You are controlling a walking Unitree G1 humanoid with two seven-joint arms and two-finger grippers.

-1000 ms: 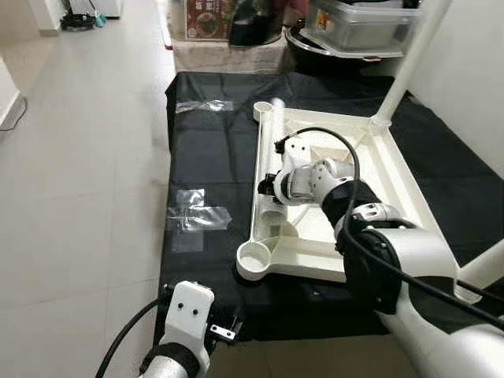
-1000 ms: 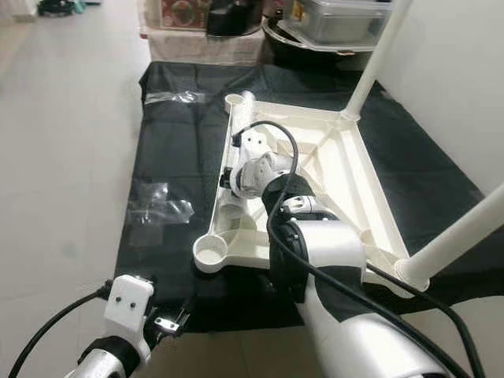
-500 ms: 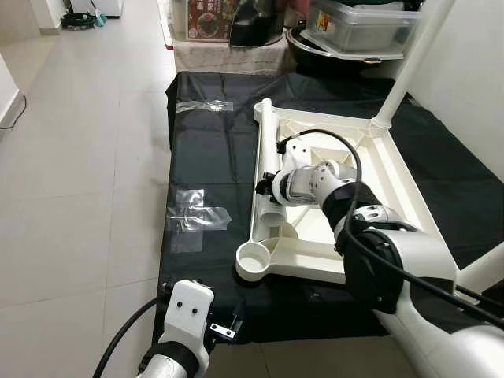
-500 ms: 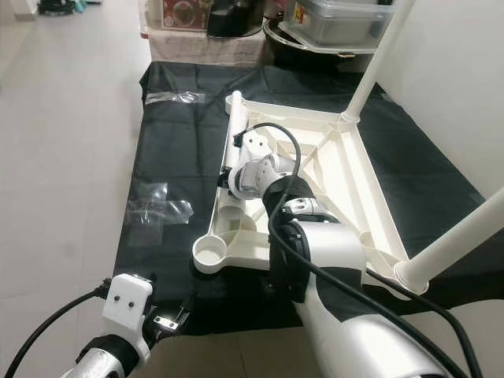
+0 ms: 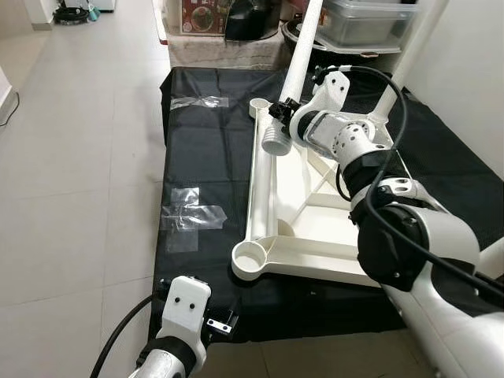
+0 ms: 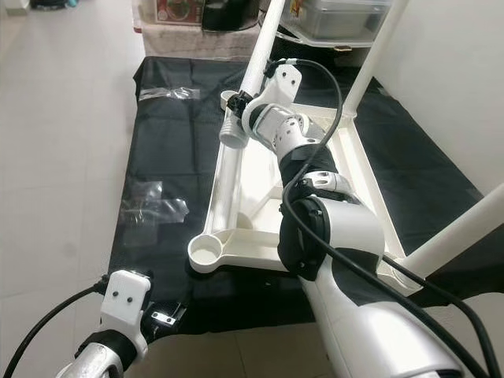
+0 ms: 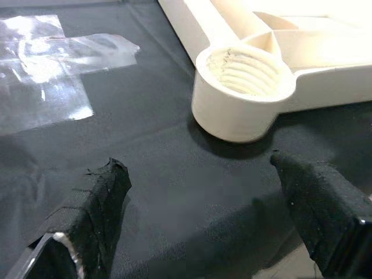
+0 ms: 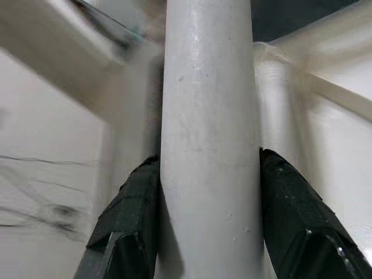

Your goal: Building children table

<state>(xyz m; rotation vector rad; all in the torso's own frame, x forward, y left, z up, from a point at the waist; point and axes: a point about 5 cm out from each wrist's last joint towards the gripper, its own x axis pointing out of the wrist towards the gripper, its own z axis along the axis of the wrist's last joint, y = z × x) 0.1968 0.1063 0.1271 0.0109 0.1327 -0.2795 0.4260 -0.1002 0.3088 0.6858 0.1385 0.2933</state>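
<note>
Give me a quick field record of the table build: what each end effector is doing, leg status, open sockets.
right end effector: shut on table leg, held tilted above the far-left corner
left end effector: open, low over the black mat, idle
tabletop: upside down on mat
legs already standing: two, on the right-side corners
near-left socket: no leg in it, threads visible

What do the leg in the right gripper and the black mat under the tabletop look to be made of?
Leg: likely moulded plastic, smooth cream tube with a soft sheen and ribbed threaded end, clamped by the right gripper. Mat: seemingly woven fabric, matte, with fine weave and creases.
</note>
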